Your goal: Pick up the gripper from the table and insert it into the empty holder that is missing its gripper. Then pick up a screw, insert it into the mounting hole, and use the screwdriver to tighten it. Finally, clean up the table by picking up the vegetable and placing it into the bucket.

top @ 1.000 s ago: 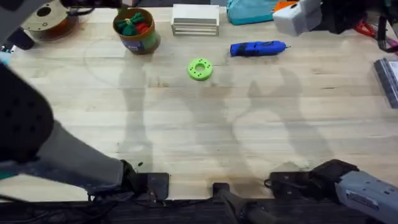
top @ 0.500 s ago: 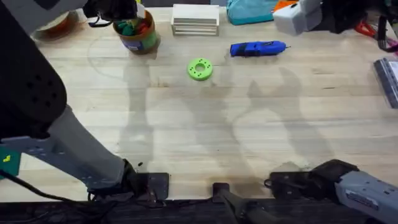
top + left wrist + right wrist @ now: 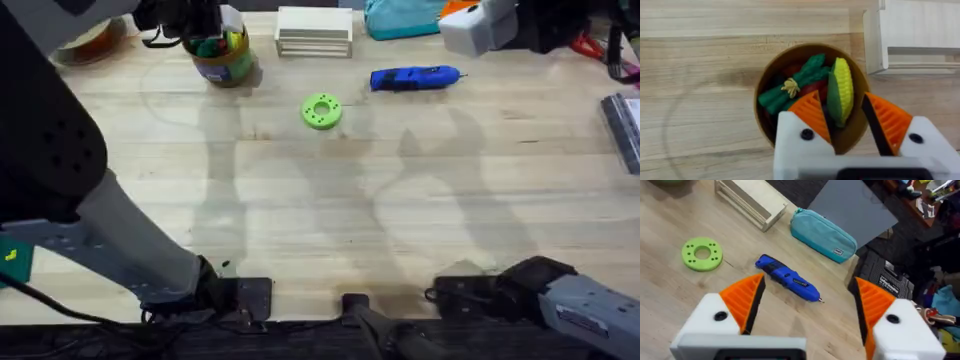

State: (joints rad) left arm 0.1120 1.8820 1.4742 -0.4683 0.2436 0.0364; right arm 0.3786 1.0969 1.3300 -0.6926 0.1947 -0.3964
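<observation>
The olive-green bucket stands at the far left of the table. The yellow vegetable lies inside it, on red and green toy pieces, against the bucket's rim. My left gripper hovers just above the bucket, open and holding nothing; in the overhead view the left gripper sits over the bucket's far side. My right gripper is open, high above the table. The blue screwdriver lies at the far right of centre. The loose gripper and screw are out of view.
A bright-green ring disc lies mid-table. A white box and a teal pouch sit along the far edge. A round wooden fixture is at the far left, and a grey object at the right edge.
My left arm swung in over the bucket. The yellow vegetable now shows inside the bucket. The right arm has not moved.
</observation>
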